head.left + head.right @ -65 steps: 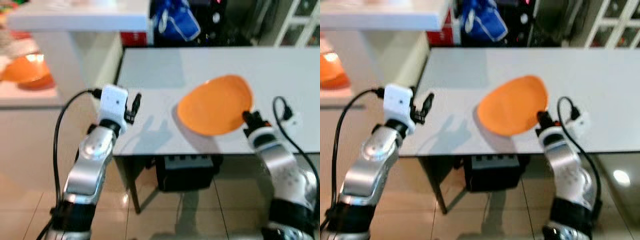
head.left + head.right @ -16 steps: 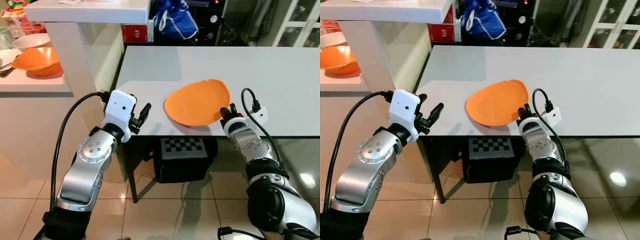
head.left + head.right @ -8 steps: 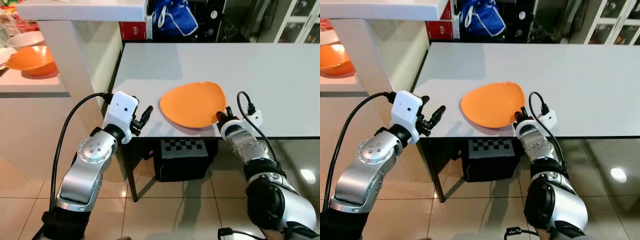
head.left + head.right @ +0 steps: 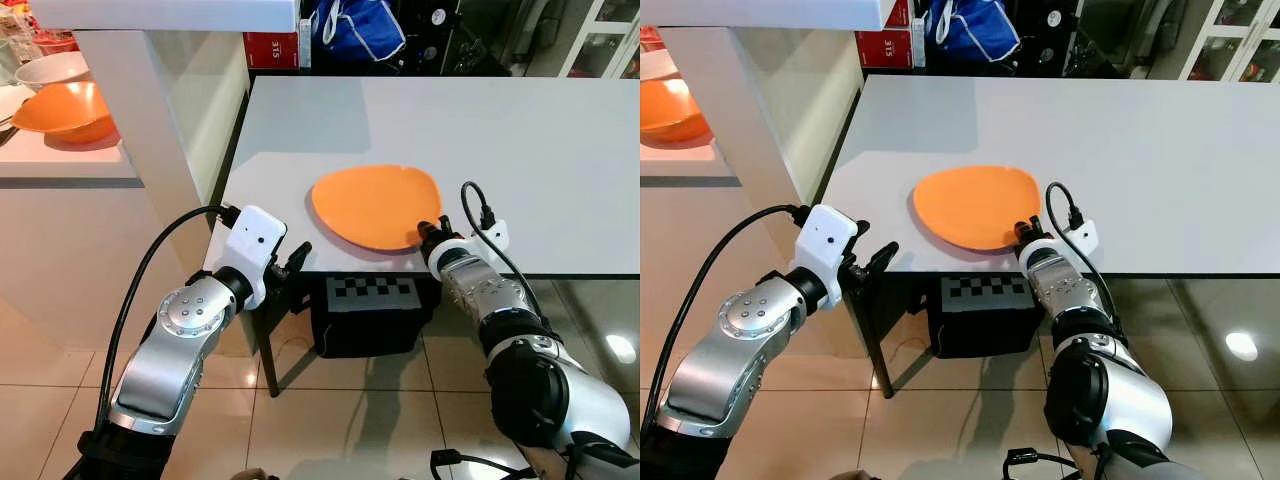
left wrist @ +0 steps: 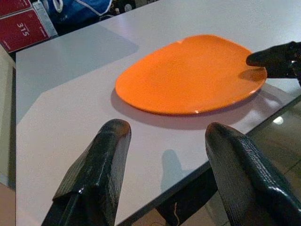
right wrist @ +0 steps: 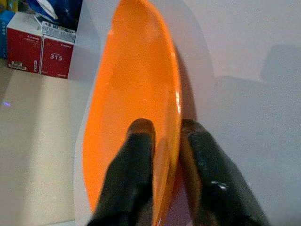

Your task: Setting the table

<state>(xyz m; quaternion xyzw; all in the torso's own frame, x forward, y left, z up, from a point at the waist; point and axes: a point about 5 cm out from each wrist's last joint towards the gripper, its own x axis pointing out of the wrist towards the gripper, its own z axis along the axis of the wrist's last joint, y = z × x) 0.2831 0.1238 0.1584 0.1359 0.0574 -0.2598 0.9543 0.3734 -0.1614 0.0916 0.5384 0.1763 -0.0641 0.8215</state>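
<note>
An orange plate (image 4: 372, 204) lies nearly flat on the white table (image 4: 530, 150), close to its front edge. My right gripper (image 4: 427, 232) is shut on the plate's near right rim, one finger above the rim and one below, as the right wrist view shows (image 6: 167, 128). My left gripper (image 4: 296, 262) is open and holds nothing. It hovers by the table's front left corner, pointing at the plate (image 5: 188, 73) from a short distance away.
On the left stands a white counter (image 4: 60, 160) with an orange bowl (image 4: 65, 110) and a white bowl (image 4: 45, 68). A black box with a checkered top (image 4: 370, 300) sits under the table. A red box (image 4: 272, 48) and a blue bag (image 4: 355, 25) lie beyond the far edge.
The plate has come down from a tilted, raised hold to nearly flat on the table, still in my right gripper. My left gripper has sunk toward the table's edge. The camera shifted.
</note>
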